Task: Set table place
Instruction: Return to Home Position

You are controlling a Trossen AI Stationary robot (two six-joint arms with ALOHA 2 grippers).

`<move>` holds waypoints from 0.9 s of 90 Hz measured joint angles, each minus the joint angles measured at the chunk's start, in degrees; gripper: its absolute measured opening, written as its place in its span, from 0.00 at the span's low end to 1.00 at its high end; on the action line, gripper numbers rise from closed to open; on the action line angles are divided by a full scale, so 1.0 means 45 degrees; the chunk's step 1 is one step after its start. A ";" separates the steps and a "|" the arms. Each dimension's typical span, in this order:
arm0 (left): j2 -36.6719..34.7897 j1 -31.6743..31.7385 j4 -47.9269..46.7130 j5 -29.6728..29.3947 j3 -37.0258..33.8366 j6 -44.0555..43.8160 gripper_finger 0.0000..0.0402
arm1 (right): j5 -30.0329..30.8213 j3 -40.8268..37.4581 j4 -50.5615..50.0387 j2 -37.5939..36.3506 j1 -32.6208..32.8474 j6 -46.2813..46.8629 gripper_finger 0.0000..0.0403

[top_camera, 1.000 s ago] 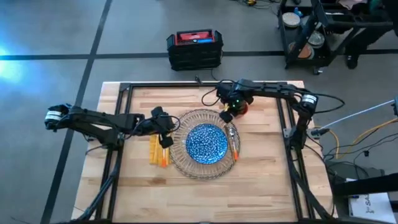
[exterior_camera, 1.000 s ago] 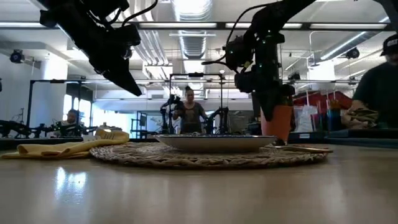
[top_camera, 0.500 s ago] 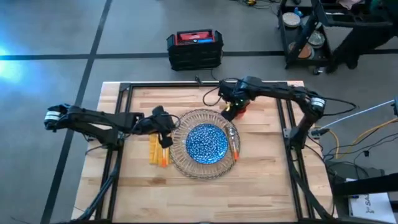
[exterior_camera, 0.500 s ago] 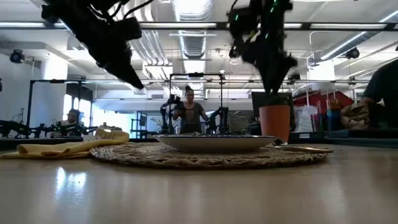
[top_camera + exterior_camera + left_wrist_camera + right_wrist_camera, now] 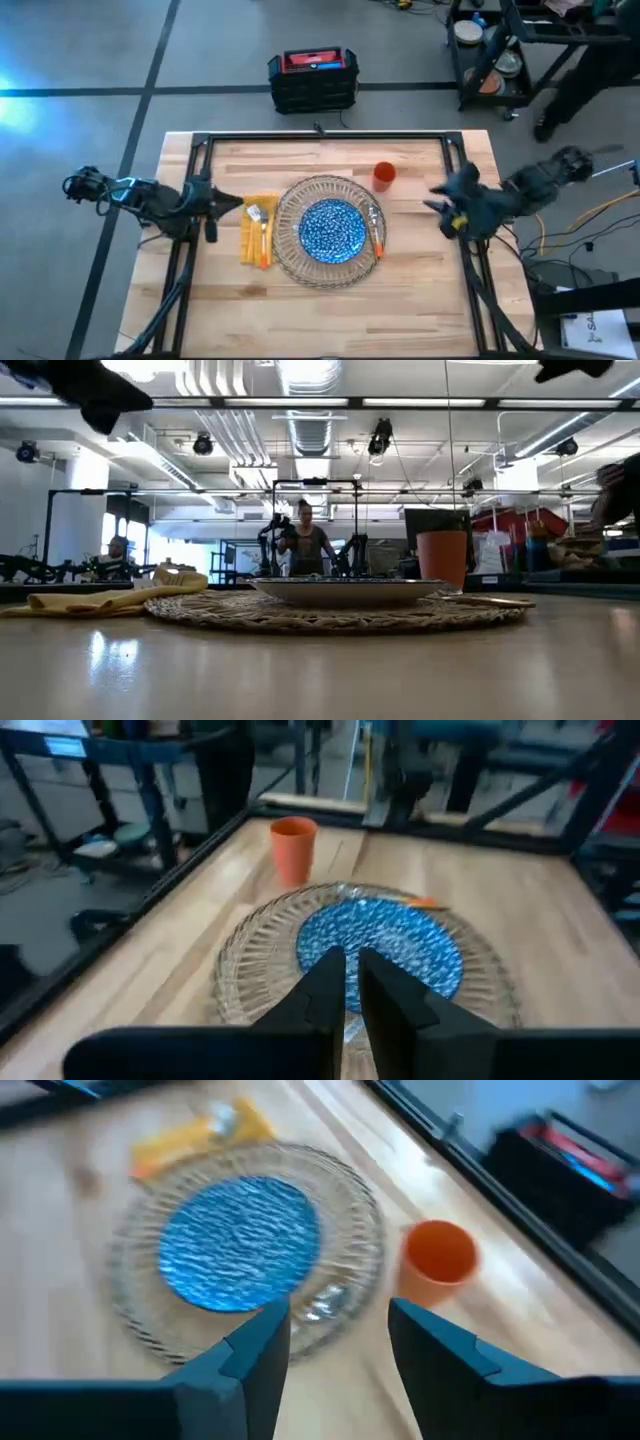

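On the wooden table (image 5: 420, 290) lies a large round woven placemat (image 5: 290, 250) with a smaller blue-patterned plate (image 5: 332, 228) on it. A yellow napkin (image 5: 247, 238) lies left of it, carrying orange-handled cutlery (image 5: 262, 238). More orange-handled cutlery (image 5: 376, 226) rests on the placemat's right edge. The red-orange cup (image 5: 384, 176) stands upright at the plate's far right. My left gripper (image 5: 232, 203) is shut and hangs left of the napkin. My right gripper (image 5: 340, 1325) is open near the table's right edge.
Black frame rails (image 5: 320, 137) run along the table's far edge and sides. A black case with a red top (image 5: 313, 78) sits on the floor beyond the far edge, a black cart (image 5: 500, 50) at far right. People stand in the room behind (image 5: 303, 540).
My right gripper has risen off the cup and drawn back toward the table's right edge; the cup stays upright beside the plate. My left gripper has pulled away from above the napkin toward the table's left edge. Napkin, cutlery and plate have not moved.
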 joint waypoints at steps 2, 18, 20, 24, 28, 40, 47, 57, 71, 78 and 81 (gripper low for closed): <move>-0.0060 -0.0029 0.0412 0.0147 -0.0403 -0.0016 0.05 | 0.0508 -0.0552 0.0164 -0.0330 0.0663 0.0441 0.36; 0.0320 -0.0019 0.5811 0.0437 -0.3555 0.0616 0.05 | 0.5134 -0.4262 0.1848 -0.1656 0.4146 0.2716 0.30; 0.0461 -0.0016 0.6593 0.0434 -0.3892 0.0777 0.05 | 0.5645 -0.4617 0.2088 -0.1680 0.4353 0.2784 0.29; 0.0795 -0.0014 0.8270 0.0415 -0.4509 0.1169 0.05 | 0.6482 -0.5238 0.2609 -0.1711 0.4597 0.2816 0.28; 0.1088 -0.0014 0.9909 0.0399 -0.5012 0.1578 0.05 | 0.6978 -0.5648 0.2924 -0.1706 0.4631 0.2827 0.27; 0.1816 -0.0005 1.2869 0.0328 -0.5725 0.2600 0.05 | 0.7315 -0.6229 0.2974 -0.1721 0.4593 0.3446 0.26; 0.1870 -0.0005 1.2837 -0.0280 -0.5718 0.3069 0.05 | 0.7198 -0.6495 0.2962 -0.1830 0.4593 0.3487 0.26; 0.1840 0.0217 1.2028 -0.0724 -0.5379 0.3776 0.05 | 0.6335 -0.6914 0.2972 -0.2291 0.4598 0.3041 0.26; 0.1390 0.0995 0.9290 0.1012 -0.4336 0.3264 0.01 | 0.5556 -0.7441 0.4390 -0.3622 0.4598 0.1281 0.26; 0.1310 0.1372 0.8139 0.2276 -0.3732 0.2699 0.01 | 0.5079 -0.7596 0.5866 -0.4532 0.4596 -0.1016 0.26; 0.1297 0.1462 0.7769 0.2565 -0.3524 0.2642 0.01 | 0.4908 -0.7654 0.6638 -0.4933 0.4581 -0.2041 0.26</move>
